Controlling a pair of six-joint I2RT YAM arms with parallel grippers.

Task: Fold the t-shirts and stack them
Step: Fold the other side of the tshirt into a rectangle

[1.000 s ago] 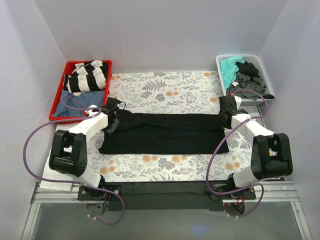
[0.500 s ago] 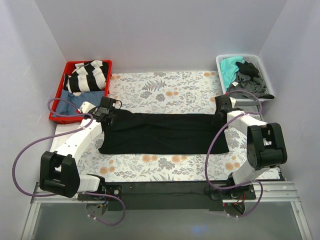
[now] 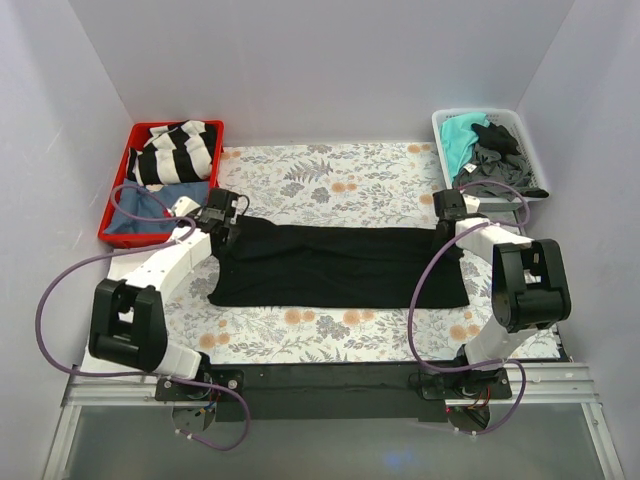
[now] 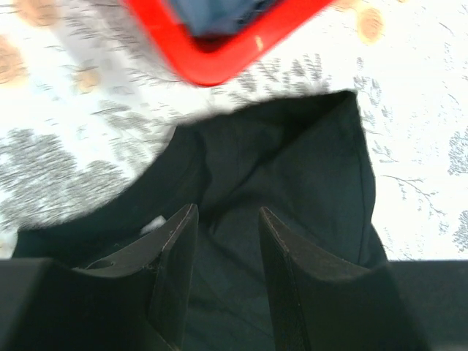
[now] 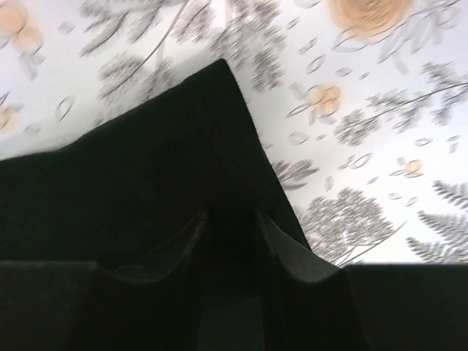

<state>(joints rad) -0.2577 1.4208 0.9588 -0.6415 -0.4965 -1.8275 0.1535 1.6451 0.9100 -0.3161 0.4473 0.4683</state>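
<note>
At the far corners of the black t-shirt (image 3: 340, 265), apparently folded lengthwise on the bench (image 3: 330, 180), left gripper (image 3: 231, 231) and right gripper (image 3: 447, 221) jaws are part open; cross-folds and stacking seemingly remain.

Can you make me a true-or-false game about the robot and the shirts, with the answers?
1. The black t-shirt lies spread flat on the flowery table cover. True.
2. The striped cloth is in the white bin. False: it lies in the red bin, far left.
3. A teal shirt sits in the white bin. True.
4. The left gripper is reaching into the red bin. False: it is at the black t-shirt's far left corner, beside that bin.
5. The right gripper is at the black t-shirt's far right corner. True.
</note>
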